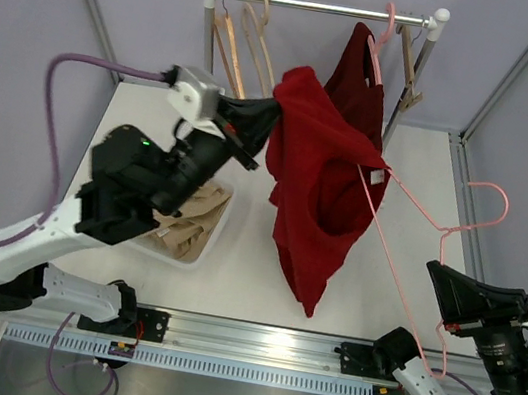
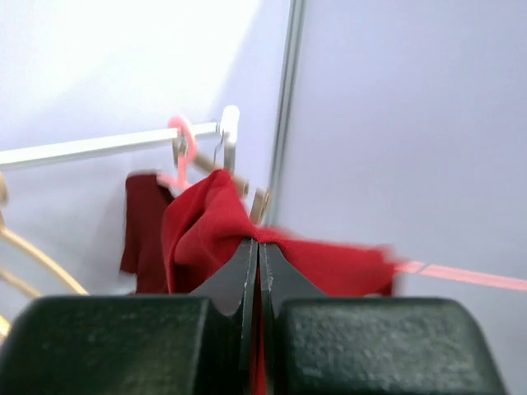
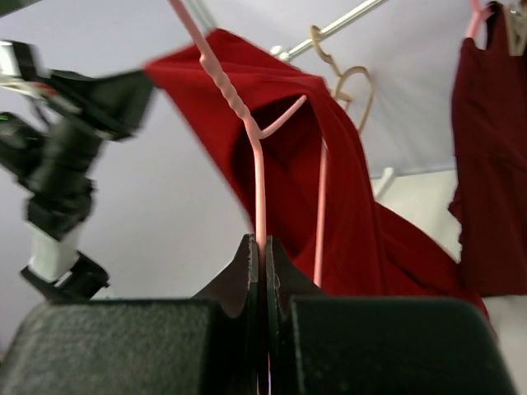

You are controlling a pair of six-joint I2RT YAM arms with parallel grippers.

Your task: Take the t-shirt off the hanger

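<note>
Firstly, at the left of the table [image 1: 239,285] sits a white bin [image 1: 204,240] holding beige cloth. Above it the left arm reaches up and across, and the left pincer [image 1: 265,119] is squeezed fully together on a fold of the red t-shirt [image 1: 318,191], at the cloth's upper left corner. In the left wrist view the red fabric bunches right at the closed tips and spreads away beyond them. The t-shirt hangs in the air over the middle of the table, between the two arms, its lower end trailing down towards the near edge without clearly touching the surface. Behind it stands a clothes rack [image 1: 316,7] with wooden hangers [image 1: 243,47] on its rail and a darker red garment [image 1: 352,65] on a pink hook. The pink hanger [image 3: 260,193] is partly inside the t-shirt, tilted, with its wire running out to the right. The right pincer [image 1: 434,271] is pinched tight on that wire, and the t-shirt lies up and to its left, draped over the hanger's far end.
</note>
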